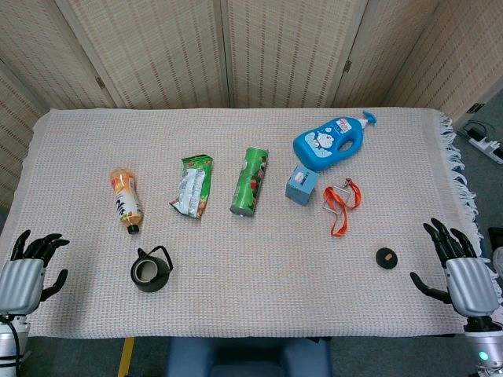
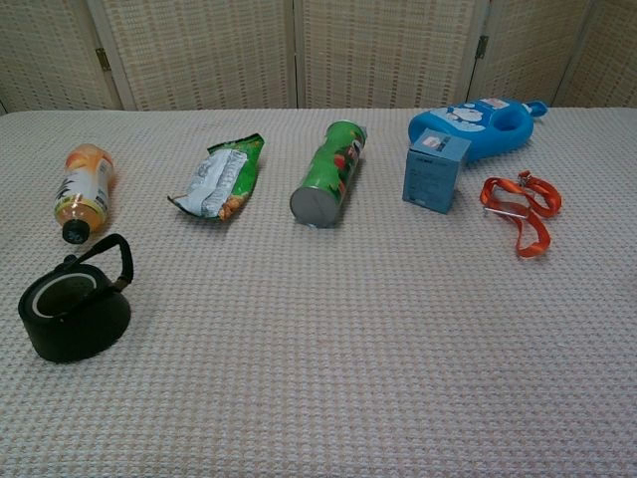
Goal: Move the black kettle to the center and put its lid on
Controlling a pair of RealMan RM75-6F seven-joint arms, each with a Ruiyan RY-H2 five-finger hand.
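Woven cloth (image 1: 236,306) covers my table. Black kettle (image 1: 151,271) sits lidless, just right of my left hand (image 1: 27,271), whose fingers are spread on nothing. Its small lid (image 1: 385,258) lies just left of my right hand (image 1: 460,271), likewise spread and holding nothing.

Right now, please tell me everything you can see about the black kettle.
The black kettle is small, round and squat, with a matte dark body. Its lid is off, so the pale inside shows through the open top. A thin black handle stands arched above the rim. It sits upright on the woven cloth, near the orange bottle; neither hand touches it.
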